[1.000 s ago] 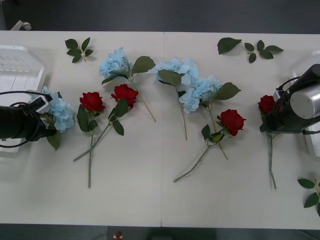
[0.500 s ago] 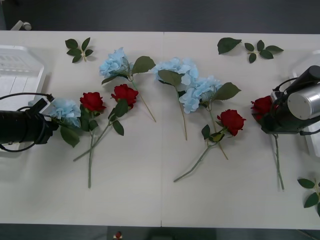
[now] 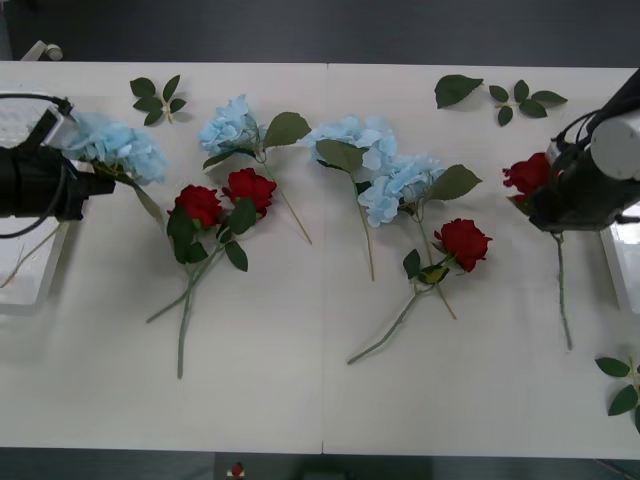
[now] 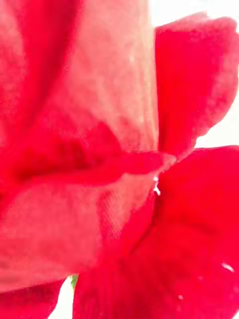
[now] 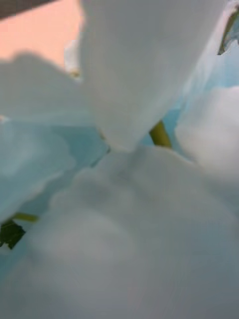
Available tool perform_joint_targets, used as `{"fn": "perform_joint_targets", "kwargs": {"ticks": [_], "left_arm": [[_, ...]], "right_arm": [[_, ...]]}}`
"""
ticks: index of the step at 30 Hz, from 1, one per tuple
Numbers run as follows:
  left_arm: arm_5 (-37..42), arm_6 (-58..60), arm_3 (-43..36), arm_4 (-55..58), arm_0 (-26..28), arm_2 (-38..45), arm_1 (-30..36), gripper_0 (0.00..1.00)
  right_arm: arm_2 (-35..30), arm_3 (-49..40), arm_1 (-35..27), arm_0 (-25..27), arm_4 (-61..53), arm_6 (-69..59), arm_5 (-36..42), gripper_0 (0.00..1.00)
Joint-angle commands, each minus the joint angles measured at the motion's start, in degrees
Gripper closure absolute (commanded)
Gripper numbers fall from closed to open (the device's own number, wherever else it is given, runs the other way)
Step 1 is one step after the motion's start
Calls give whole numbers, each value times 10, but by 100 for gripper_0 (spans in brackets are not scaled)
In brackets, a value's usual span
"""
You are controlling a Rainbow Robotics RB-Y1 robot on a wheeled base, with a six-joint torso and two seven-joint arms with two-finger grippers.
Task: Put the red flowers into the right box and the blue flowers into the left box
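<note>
The red rose [image 3: 527, 174] carried at the table's right end hangs with its bloom toward the centre and far side, and its thin stem [image 3: 563, 290] runs almost straight back toward the near edge. The right gripper [image 3: 548, 200] grasps it just below the bloom; in the right wrist view red petals [image 4: 119, 159] press against the lens. The right box [image 3: 622, 255] shows as a white strip at the frame's edge beside that arm. Compared with a second ago, the bloom sits farther up the table and the stem has trailed slightly rightward.

At the left end, the blue flower [image 3: 118, 148] points its cluster toward the table's middle, and a leaf [image 3: 150, 203] droops from it toward the near edge. The left gripper [image 3: 85, 185] holds it by the stem, the fingers themselves hidden behind the black wrist and the petals [image 5: 129, 224] crowding the left wrist view. It hangs at the inner rim of the left box [image 3: 30, 290]. A second ago this cluster lay lower, beside the nearest rose; it has since been carried toward the far side.

On the table between them lie two crossed roses [image 3: 225, 195], a lone rose [image 3: 462, 242], a single blue cluster [image 3: 230, 125] and a pair of blue clusters [image 3: 380, 160], plus loose leaf sprigs [image 3: 158, 98] along the far edge.
</note>
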Motion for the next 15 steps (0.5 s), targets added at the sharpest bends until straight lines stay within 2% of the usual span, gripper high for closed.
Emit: {"fn": "perform_joint_targets", "kwargs": {"ticks": [1, 4, 8, 15], "left_arm": [[-41, -4, -4, 27, -11, 18, 63, 100], [-68, -4, 18, 41, -11, 30, 86, 100], [-76, -4, 74, 53, -11, 65, 98, 100], [-135, -4, 167, 68, -12, 81, 98, 100]], "right_arm": [[-2, 6, -44, -79, -10, 42, 40, 100], [-2, 19, -65, -105, 12, 52, 52, 100], [-2, 42, -81, -111, 73, 102, 42, 100], [-2, 161, -72, -101, 158, 177, -24, 100]]}}
